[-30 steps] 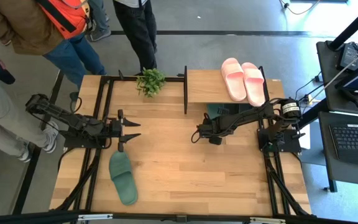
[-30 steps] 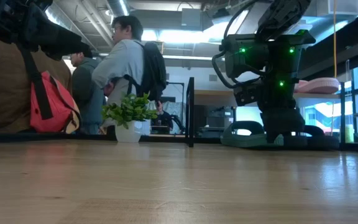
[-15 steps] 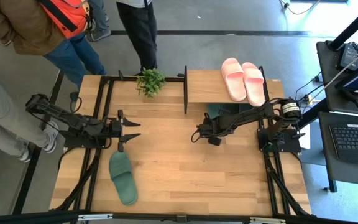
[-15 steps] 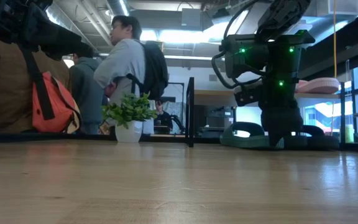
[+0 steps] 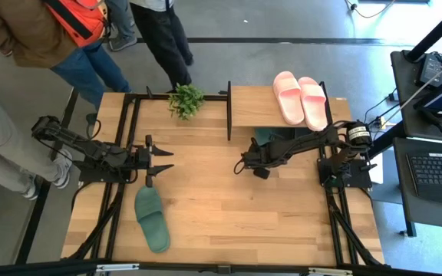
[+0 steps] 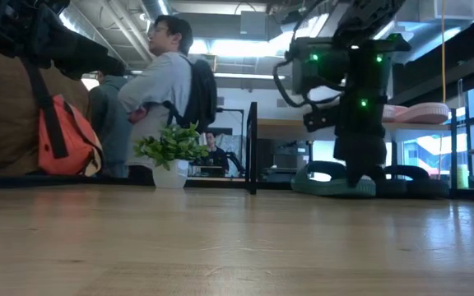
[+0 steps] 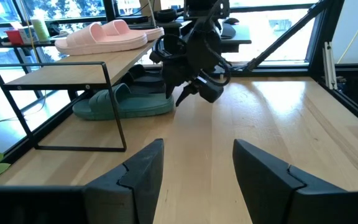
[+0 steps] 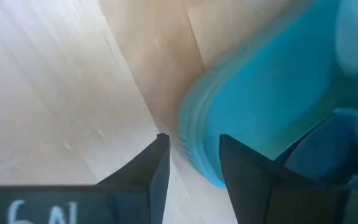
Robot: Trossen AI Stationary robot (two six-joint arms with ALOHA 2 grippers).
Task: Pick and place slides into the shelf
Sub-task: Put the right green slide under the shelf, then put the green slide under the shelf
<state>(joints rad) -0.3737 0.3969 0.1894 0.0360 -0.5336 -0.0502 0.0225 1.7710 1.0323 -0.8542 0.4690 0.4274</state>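
Note:
The light-wood shelf (image 5: 250, 104) stands at the table's far right, with the pale pink pair (image 5: 301, 98) on its top plank. One green slide (image 7: 129, 104) lies on its sole at table level under the plank, with dark slides (image 7: 140, 74) behind it. The other green slide (image 5: 152, 219) lies flat on the table near the left arm. My right gripper (image 5: 241, 164) hangs open just outside the shelf's front; in its wrist view the shelved green slide's end (image 8: 253, 99) shows past the fingers. My left gripper (image 5: 166, 161) waits open at the table's left, above the table.
A small potted plant (image 5: 186, 100) stands at the far edge, left of the shelf's black frame post (image 5: 229, 115). People stand beyond the far-left corner. Bare tabletop (image 5: 229, 215) lies between the two arms and toward the near edge.
My right gripper has opened wider and turned slightly, staying almost in place. The green slide stays under the shelf's plank. The left arm has kept still.

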